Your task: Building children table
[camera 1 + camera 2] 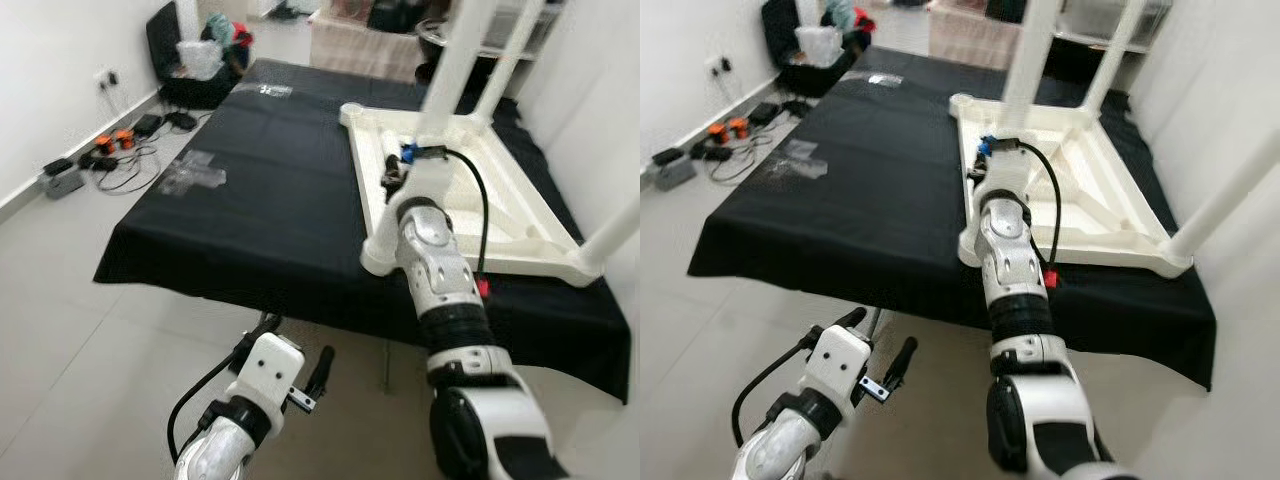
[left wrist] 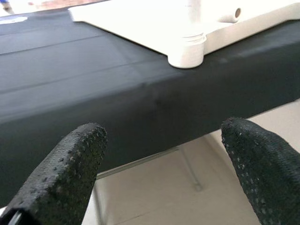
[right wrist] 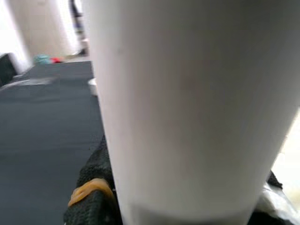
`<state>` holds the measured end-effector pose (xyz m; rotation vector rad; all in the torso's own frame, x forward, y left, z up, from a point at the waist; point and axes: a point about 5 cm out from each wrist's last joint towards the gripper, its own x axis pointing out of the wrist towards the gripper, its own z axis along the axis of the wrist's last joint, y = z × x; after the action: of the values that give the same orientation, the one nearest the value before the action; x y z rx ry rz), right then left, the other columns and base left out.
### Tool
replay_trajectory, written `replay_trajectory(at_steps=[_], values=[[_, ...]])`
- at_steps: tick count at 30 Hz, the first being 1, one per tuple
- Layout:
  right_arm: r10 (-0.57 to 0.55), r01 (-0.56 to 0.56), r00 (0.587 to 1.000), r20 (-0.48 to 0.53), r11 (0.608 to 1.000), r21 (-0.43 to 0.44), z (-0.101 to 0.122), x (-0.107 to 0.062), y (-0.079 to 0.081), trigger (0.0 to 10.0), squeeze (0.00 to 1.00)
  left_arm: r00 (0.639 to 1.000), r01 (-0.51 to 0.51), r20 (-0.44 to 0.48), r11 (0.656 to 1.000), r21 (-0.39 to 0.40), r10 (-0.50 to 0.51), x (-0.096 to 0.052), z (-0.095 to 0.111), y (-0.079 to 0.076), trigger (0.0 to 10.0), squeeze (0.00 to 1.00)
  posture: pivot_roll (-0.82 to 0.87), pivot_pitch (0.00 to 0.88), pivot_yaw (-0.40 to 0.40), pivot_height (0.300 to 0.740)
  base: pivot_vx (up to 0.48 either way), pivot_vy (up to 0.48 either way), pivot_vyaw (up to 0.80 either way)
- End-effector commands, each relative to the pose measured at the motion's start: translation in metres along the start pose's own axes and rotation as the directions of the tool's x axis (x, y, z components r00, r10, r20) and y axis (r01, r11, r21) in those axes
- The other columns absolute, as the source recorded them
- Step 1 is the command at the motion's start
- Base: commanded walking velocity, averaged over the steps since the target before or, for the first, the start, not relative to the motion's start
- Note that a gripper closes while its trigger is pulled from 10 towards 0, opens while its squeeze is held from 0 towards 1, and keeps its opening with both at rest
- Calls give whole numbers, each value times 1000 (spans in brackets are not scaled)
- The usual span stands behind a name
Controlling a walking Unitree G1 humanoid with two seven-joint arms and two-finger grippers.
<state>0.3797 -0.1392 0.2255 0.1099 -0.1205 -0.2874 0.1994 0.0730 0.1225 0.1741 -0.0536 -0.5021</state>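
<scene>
From my seat the right gripper's [image 1: 400, 170] fingertips are hidden behind its own wrist, the three standing table legs [image 1: 462, 55] run off the picture's top and right edges, and the clutter [image 1: 100, 150] on the floor by the wall includes tangled cables.

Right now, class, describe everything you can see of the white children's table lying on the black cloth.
The white children's table looks like moulded plastic and lies upside down on the black cloth, its ribbed underside facing up. Round white legs rise from three corner sockets; the far-left socket holds none. The right gripper reaches over its near-left edge, a leg close against its fingers.
</scene>
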Motion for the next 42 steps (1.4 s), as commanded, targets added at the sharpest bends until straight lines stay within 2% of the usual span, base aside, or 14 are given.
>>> replay_trajectory(at_steps=[1, 5, 6, 8, 9, 15, 16, 23, 25, 26, 28, 32, 37, 42], values=[[-106, 105, 994, -38, 994, -19, -7, -6, -10, 0, 0, 1000, 14, -5, 1000, 1, -14, 0, -2, -3, 10000, 0, 57, 87, -108, 740, 0, 0, 0], [-107, 107, 992, -62, 994, -12, -8, -11, -3, 0, 0, 1000, 12, -4, 1000, 3, -12, 0, -2, -3, 10000, 0, 57, 87, -108, 740, 0, 0, 0], [-64, 65, 996, -68, 998, 12, -8, -12, 3, 10000, 0, 1000, 11, -3, 1000, 4, -11, 0, -2, -3, 10000, 0, 58, 78, -108, 740, 0, 0, 0], [-31, 32, 999, -43, 999, 10, -4, -14, 8, 10000, 0, 1000, 12, -4, 1000, 4, -12, -1, -3, -4, 10000, 0, 56, 66, -106, 740, 0, 0, 0], [-16, 16, 1000, 0, 1000, -10, 1, -15, 11, 10000, 1000, 1000, 13, -5, 1000, 4, -13, -1, -3, -4, 10000, 0, 56, 55, -103, 740, 0, 0, 0], [-24, 30, 995, 99, 998, -56, 20, -14, 9, 10000, 867, 1000, 14, -13, 1000, -1, -14, -3, -6, -4, 10000, 0, 55, 57, -101, 740, 0, 0, 0], [-13, 19, 994, 107, 998, -63, 23, -13, 9, 10000, 0, 1000, 14, -14, 1000, -2, -14, -3, -6, -4, 10000, 0, 55, 57, -101, 740, 0, 0, 0], [251, -251, 965, 78, 968, -12, 26, -5, 21, 10000, 0, 1000, 16, -16, 1000, -4, -16, -3, -7, -4, 10000, 0, 63, 55, -99, 740, 0, 0, 0], [592, -588, 806, 6, 800, 120, 22, -2, 30, 10000, 0, 1000, 15, -15, 1000, -4, -16, -3, -7, -4, 10000, 0, 65, 56, -99, 740, 0, 0, 0], [592, -588, 806, 6, 800, 120, 22, -2, 30, 10000, 0, 1000, 15, -15, 1000, -4, -16, -3, -7, -4, 10000, 0, 65, 56, -99, 740, 0, 0, 0], [762, -760, 648, -9, 647, 69, 22, -4, 27, 10000, 0, 1000, 15, -9, 1000, -5, -15, -2, -6, -4, 10000, 0, 65, 50, -104, 740, 0, 0, 0], [795, -795, 606, -26, 606, 15, 21, -5, 26, 10000, 0, 1000, 15, -6, 1000, -6, -15, -2, -6, -4, 10000, 0, 65, 50, -104, 740, 0, 0, 0], [954, -946, 300, 23, 294, 135, 20, -15, 32, 10000, 0, 1000, 10, -4, 1000, -4, -10, -3, -5, -4, 10000, 0, 76, 51, -109, 740, 0, 0, 0], [974, -968, 228, 11, 226, 110, 15, -15, 40, 10000, 0, 1000, 9, -3, 1000, -4, -9, -3, -5, -4, 10000, 0, 76, 51, -109, 740, 0, 0, 0]])
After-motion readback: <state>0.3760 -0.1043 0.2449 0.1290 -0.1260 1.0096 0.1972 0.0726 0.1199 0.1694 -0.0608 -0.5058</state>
